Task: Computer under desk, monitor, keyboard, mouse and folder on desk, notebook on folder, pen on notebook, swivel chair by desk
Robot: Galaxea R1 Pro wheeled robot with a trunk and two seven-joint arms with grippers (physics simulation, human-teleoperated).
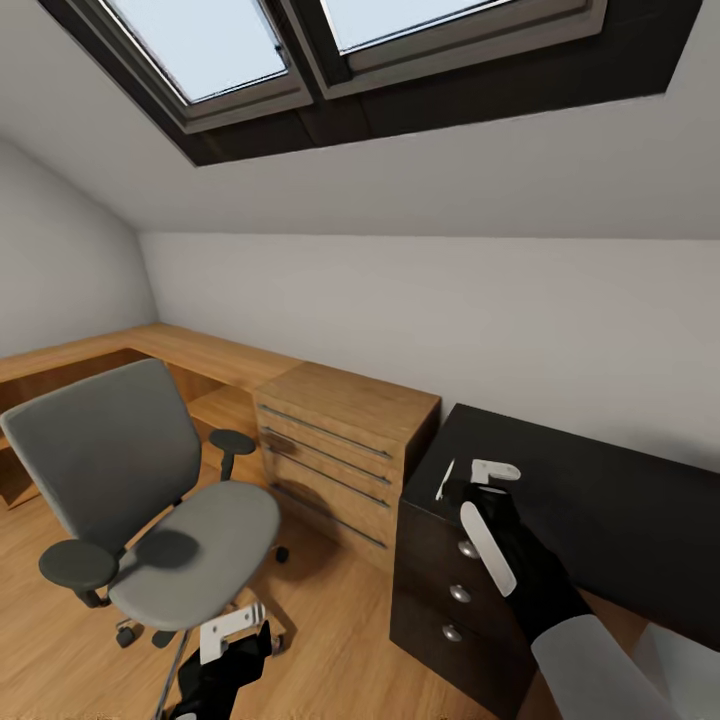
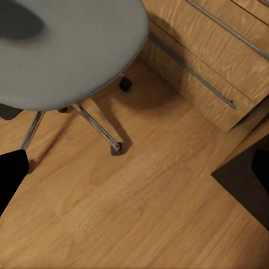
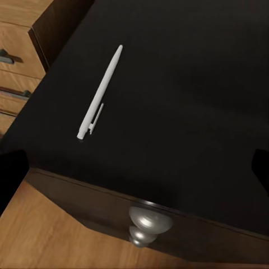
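Head view shows the right gripper hovering over the left end of the desk, at lower right of the frame; its white fingers stand apart, released, holding nothing. Right wrist view finds a white pen lying flat on the black desk top, upper left of that frame, above round metal drawer knobs. At lower left of the head frame the swivel chair stands with its seat bare, beside a wooden cabinet. At the bottom edge the left gripper hangs low; whether it is released or clenched I cannot tell.

Pen on desk (near corner); swivel chair left.
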